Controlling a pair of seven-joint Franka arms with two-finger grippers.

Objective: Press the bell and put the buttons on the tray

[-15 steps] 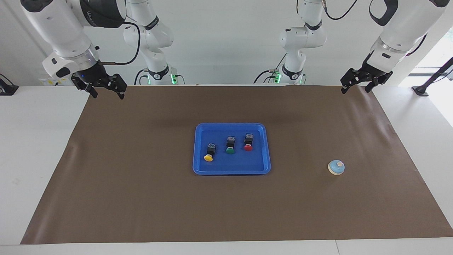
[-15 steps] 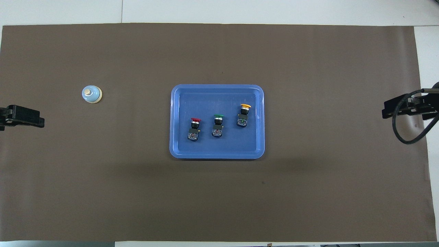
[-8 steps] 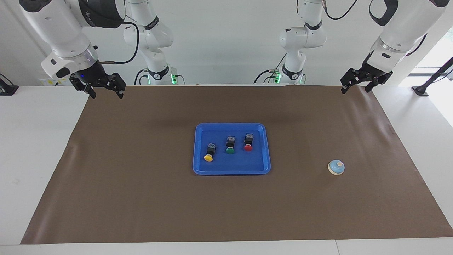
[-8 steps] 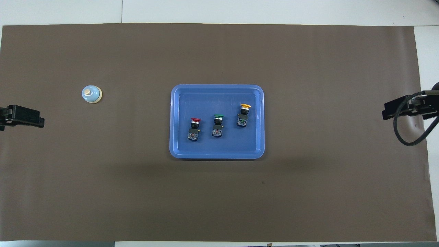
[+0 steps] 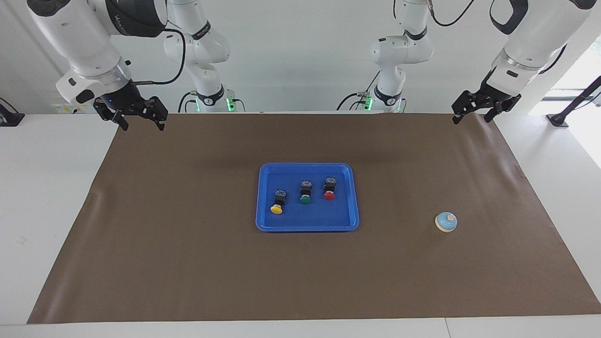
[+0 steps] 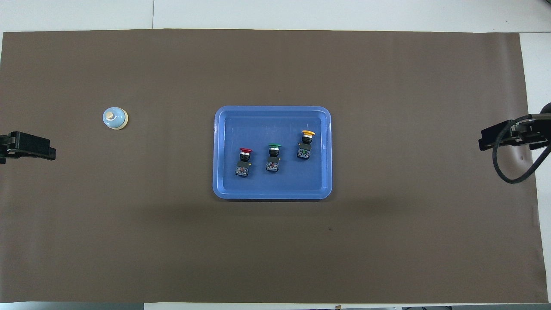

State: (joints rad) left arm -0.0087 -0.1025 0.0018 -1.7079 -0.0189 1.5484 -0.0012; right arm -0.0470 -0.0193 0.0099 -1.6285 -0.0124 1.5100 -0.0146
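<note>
Presently, one tray (image 6: 224, 146), blue, shallow, rimmed, at the middle of the brown mat (image 6: 387, 241) on the worktop (image 5: 56, 188).

Contents, three buttons, all lying on their sides inside the rim, none touching another, caps pointing away from the robots:
- red button (image 6: 244, 162), toward the left arm's end;
- green button (image 6: 273, 157), in the middle;
- yellow button (image 6: 305, 144), toward the right arm's end, slightly farther from the robots than the other two, near the rim on that side.

Clock-face, overhead view, from the tray's middle: red at about 8 o'clock, green at about 6, yellow at about 3. The tray floor from 10 to 1 o'clock is bare.

One bell (image 6: 115, 118), on the mat well apart from the tray, at about 9 o'clock from it, toward the left arm's end.

Two end effectors:
- left end effector (image 5: 472, 114), fingers spread wide, holding nothing, raised over the mat's edge at its own end;
- right end effector (image 5: 139, 121), fingers spread wide, holding nothing, raised over the mat's edge at its own end.

Open mat surrounds the tray on all four sides; the bell also stands clear of every mat edge.
</note>
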